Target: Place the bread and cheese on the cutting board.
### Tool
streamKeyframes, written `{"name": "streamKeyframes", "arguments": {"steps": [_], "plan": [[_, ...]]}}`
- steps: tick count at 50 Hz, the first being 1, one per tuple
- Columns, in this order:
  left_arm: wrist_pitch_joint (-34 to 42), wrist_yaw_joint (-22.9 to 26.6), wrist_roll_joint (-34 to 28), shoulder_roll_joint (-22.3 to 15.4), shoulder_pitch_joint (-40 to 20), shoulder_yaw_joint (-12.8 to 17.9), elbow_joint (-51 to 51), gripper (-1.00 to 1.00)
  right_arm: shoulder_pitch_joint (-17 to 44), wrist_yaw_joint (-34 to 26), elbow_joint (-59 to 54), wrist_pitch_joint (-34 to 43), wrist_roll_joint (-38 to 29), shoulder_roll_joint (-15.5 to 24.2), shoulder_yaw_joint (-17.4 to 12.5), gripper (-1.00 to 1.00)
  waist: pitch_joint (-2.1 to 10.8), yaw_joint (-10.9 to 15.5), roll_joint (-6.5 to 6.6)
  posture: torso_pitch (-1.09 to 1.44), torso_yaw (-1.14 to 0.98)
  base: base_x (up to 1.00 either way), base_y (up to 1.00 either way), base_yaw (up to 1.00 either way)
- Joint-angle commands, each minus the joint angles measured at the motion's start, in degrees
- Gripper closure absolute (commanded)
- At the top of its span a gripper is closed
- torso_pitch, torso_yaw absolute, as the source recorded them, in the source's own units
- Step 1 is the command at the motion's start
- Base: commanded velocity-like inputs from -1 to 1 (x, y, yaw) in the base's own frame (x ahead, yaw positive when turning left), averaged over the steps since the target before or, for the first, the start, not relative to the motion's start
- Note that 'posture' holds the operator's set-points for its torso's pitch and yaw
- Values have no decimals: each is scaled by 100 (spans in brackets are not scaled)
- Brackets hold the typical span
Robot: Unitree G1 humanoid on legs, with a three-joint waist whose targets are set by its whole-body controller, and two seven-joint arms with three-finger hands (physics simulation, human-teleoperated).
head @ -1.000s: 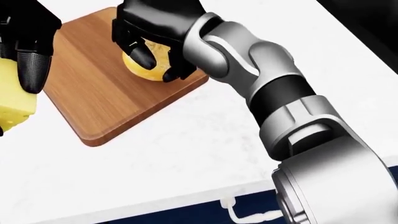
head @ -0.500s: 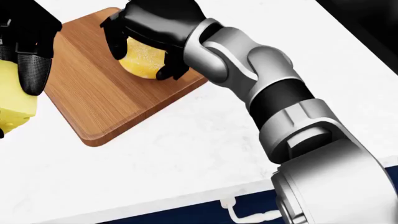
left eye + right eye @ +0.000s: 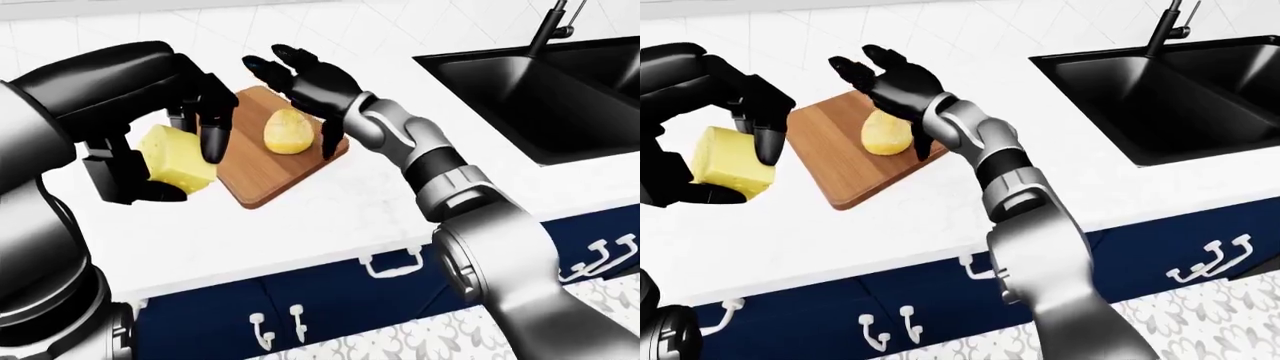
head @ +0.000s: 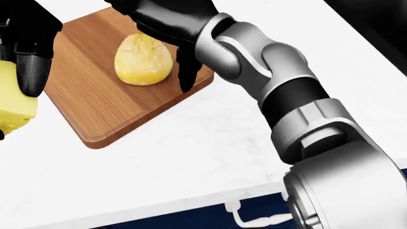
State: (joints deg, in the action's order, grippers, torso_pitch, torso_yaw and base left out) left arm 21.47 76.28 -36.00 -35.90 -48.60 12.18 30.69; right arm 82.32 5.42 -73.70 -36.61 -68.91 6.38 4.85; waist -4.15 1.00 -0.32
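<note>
Holding cheese (image 3: 175,156) firmly in left hand (image 3: 160,127), left of cutting board (image 4: 105,102). Bread (image 4: 143,59) rests on board; right hand (image 3: 885,82) spread wide above. Advice: carry cheese right, lower onto bare wood, clear of bread.

Bread (image 3: 883,133) on cutting board (image 3: 840,161); left hand (image 3: 710,112) grips cheese (image 3: 728,163).

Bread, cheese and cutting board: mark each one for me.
bread (image 4: 143,59), head view, middle of its crust.
cheese (image 3: 176,156), left-eye view, its lit yellow face below the left hand's fingers.
cutting board (image 4: 101,107), head view, bare wood below the bread.
</note>
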Motion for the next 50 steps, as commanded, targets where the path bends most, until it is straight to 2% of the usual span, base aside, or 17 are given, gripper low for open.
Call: {"name": "streamKeyframes", "arguments": {"steps": [1,7,8,9,13,14,15,16,19,22,25,29,33,37,38,43,50], "plan": [[0,-146,-27,-91,-218,119,19,100,313,-112,298,12,290,160,-153,-100,190,-10,43,0,0,0,0,0],[-64,-427,-18,-157,-586,61,-490,100,436,-811,694,-76,761,570,-339,-100,167,-1,14,0,0,0,0,0],[-16,-678,-52,-47,-794,4,-851,100,468,-1266,1084,-159,1158,755,-582,-100,165,-3,11,0,0,0,0,0],[4,-810,-48,16,-863,-21,-1012,100,370,-1770,1401,140,1672,695,-850,-100,154,-14,-3,0,0,0,0,0],[-94,-1369,-114,114,-1181,-148,-1768,100,-145,-2368,2656,602,2438,743,-842,-100,153,2,-30,0,0,0,0,0],[-135,-1474,-122,127,-1236,-171,-1982,100,-214,-2519,2909,833,2650,725,-875,-100,157,-1,-33,0,0,0,0,0],[-417,-1866,-192,141,-1389,-257,-2635,100,-433,-2937,3656,1179,2936,735,-933,-100,163,-8,-34,0,0,0,0,0],[-502,-2033,-220,164,-1533,-287,-2965,100,-521,-3163,4113,1615,3183,707,-989,-100,161,-16,-45,0,0,0,0,0],[-764,-2501,-323,232,-1781,-365,-3741,100,-692,-3521,4990,2438,3582,725,-924,-100,192,-9,-48,0,0,0,0,0],[-989,-2884,-416,317,-1957,-439,-4421,100,-1018,-3711,5692,2820,3729,778,-822,-100,195,-20,-44,0,0,0,0,0],[-1154,-3206,-474,377,-2085,-466,-4949,100,-1202,-3941,6272,3280,3884,814,-843,-100,209,-34,-43,0,0,0,0,0],[-1602,-4233,-474,461,-2536,-498,-6561,100,-1429,-4313,7276,3945,4032,812,-818,-100,239,-37,-49,0,0,0,0,0],[-1778,-4920,-269,601,-2774,-478,-7431,100,-1465,-4388,7520,4138,4109,878,-819,-100,255,-68,-12,0,0,0,0,0],[-2034,-6017,55,675,-3045,-398,-8530,100,-1539,-4415,7738,4254,4142,877,-799,-100,285,-94,3,0,0,0,0,0],[-2050,-6208,244,704,-3080,-320,-8707,100,-1555,-4402,7749,4246,4153,879,-799,-100,292,-103,8,0,0,0,0,0],[-2425,-7174,722,640,-3175,-313,-9268,100,-1587,-4379,7805,4251,4164,862,-775,-100,311,-148,47,0,0,0,0,0],[-2853,-7815,1078,675,-2780,-417,-9370,100,-1640,-4395,7891,4274,4174,868,-777,-100,310,-181,98,0,0,0,0,0]]}}
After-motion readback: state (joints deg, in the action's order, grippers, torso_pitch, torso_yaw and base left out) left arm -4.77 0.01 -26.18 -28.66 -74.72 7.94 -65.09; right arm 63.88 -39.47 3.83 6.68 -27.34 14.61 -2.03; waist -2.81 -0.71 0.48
